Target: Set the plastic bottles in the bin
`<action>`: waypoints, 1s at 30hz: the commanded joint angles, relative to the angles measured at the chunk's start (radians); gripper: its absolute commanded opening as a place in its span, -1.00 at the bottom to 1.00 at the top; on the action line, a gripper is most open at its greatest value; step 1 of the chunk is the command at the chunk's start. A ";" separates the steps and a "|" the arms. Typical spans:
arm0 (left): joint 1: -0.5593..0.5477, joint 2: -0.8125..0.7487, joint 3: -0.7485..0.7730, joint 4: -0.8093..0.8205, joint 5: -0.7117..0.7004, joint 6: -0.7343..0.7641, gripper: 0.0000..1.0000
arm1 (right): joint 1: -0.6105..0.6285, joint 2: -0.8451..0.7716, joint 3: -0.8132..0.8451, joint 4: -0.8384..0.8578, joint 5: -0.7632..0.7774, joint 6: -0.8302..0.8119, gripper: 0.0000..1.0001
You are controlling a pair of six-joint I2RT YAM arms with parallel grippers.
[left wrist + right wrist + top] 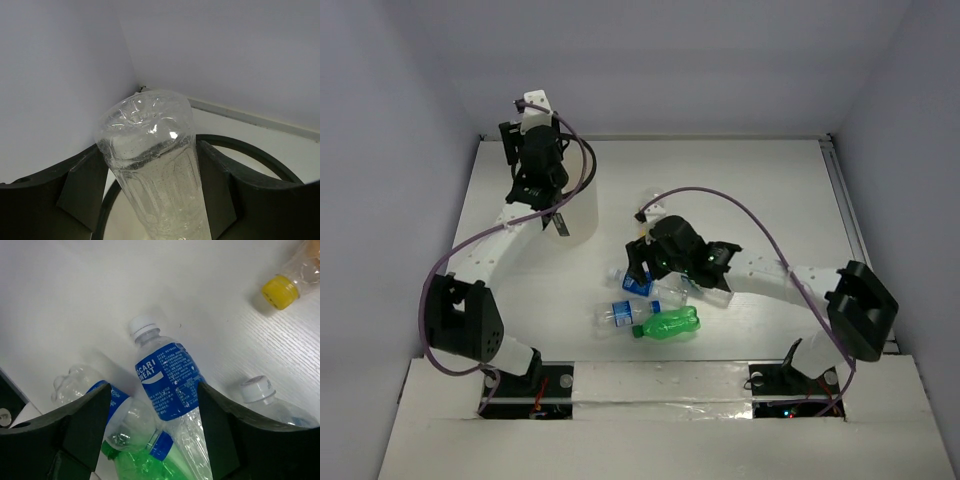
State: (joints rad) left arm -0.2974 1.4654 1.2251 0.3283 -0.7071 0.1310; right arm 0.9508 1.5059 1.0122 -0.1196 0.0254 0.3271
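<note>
My left gripper [546, 188] is shut on a clear bottle [150, 165] with no label and holds it over the bin [582, 215]; the bin's black rim [260, 155] curves below the bottle in the left wrist view. My right gripper [642, 270] is open, low over a cluster of bottles on the table. Its fingers stand either side of a clear blue-labelled bottle with a white cap [167, 377] without touching it. A green bottle [670, 324] [145, 465] and another blue-labelled bottle [618, 312] [107, 405] lie beside it.
A bottle with a yellow-orange cap [279, 291] lies beyond the cluster, and a white-capped bottle [260, 390] lies by my right finger. White walls close the table at the back and both sides. The right arm's purple cable arcs above the table.
</note>
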 commanded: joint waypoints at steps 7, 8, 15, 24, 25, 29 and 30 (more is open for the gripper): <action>-0.028 0.016 -0.052 0.186 0.000 0.045 0.19 | -0.004 0.253 0.279 -0.235 -0.085 -0.186 0.58; -0.028 0.018 -0.058 0.195 -0.008 0.048 0.22 | -0.004 0.269 0.288 -0.242 -0.097 -0.197 0.58; -0.028 0.024 -0.085 0.223 -0.026 0.061 0.47 | -0.004 0.364 0.342 -0.325 -0.104 -0.241 0.63; -0.028 -0.008 -0.006 0.106 0.000 -0.020 0.77 | -0.004 0.436 0.401 -0.359 -0.082 -0.275 0.63; -0.028 -0.032 0.007 0.088 0.014 -0.040 0.77 | -0.004 0.436 0.401 -0.357 -0.081 -0.276 0.61; -0.028 -0.105 0.077 -0.049 0.136 -0.158 0.76 | -0.004 0.425 0.408 -0.351 -0.055 -0.277 0.42; -0.028 -0.120 0.088 -0.072 0.161 -0.186 0.76 | -0.004 0.418 0.408 -0.348 -0.050 -0.275 0.37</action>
State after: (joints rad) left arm -0.3252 1.4582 1.2224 0.3122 -0.6346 0.0582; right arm 0.9501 1.9453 1.3750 -0.4679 -0.0521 0.0692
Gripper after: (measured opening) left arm 0.883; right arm 0.728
